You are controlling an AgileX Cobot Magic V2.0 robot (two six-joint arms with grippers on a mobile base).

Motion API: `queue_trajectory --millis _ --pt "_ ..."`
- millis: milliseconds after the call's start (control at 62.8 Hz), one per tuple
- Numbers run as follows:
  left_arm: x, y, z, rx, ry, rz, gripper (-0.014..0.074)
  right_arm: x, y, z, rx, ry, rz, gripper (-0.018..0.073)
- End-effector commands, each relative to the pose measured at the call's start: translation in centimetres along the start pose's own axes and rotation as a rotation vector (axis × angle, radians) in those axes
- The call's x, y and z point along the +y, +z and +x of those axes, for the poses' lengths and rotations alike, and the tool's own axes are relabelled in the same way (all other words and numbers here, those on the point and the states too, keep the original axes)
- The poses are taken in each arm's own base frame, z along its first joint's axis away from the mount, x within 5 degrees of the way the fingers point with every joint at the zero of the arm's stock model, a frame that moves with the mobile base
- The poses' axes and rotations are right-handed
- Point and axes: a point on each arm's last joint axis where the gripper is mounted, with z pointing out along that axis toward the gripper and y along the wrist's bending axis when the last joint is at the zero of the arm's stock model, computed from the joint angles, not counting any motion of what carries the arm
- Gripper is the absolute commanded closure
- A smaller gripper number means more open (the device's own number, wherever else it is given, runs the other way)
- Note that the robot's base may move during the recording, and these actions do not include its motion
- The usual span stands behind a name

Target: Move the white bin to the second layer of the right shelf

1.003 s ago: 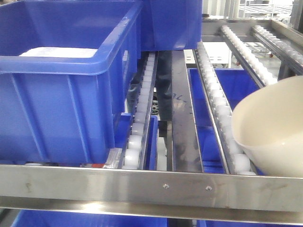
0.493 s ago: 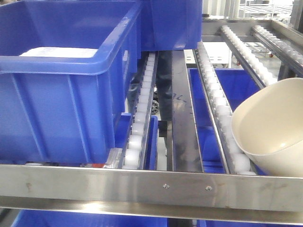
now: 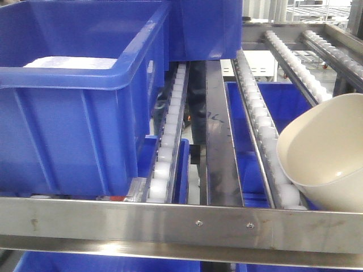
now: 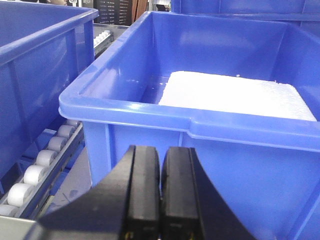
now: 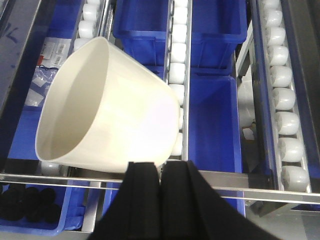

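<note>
The white bin hangs tilted at the right of the front view, mouth turned left and up, over a roller track of the right shelf second layer. The shelf's steel front lip runs across below. In the right wrist view the white bin lies just above the rollers, and my right gripper is shut on the bin's lower rim. My left gripper is shut with nothing between its fingers, facing a blue crate's wall.
A large blue crate holding a white foam slab fills the shelf's left side, with another blue crate behind it. Smaller blue bins sit on the level below, one with black items.
The white bin has tipped so that its mouth and inside show more in the front view, and it has shifted slightly. The left gripper's side looks unchanged.
</note>
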Motion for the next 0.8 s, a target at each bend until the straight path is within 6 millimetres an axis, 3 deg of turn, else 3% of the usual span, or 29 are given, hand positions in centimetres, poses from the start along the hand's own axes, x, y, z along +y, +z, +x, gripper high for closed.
queue_trajectory --millis 0,223,589,780 --pt "0.1 -0.1 0.1 -0.078 -0.006 0.002 0.0512 0.1 -0.5 -2.0 -0.16 -0.01 -0.007 0.0505" --pt "0.1 -0.1 0.1 -0.078 -0.006 0.002 0.0512 0.1 -0.8 -2.3 -0.355 -0.012 -0.019 0.0505" --pt "0.1 -0.1 0.1 -0.078 -0.006 0.002 0.0512 -0.4 0.1 4.6 -0.543 -0.063 -0.013 0.0505" --pt "0.1 -0.1 0.1 -0.078 -0.006 0.002 0.0512 -0.6 0.6 7.0 -0.581 -0.061 -0.015 0.0505"
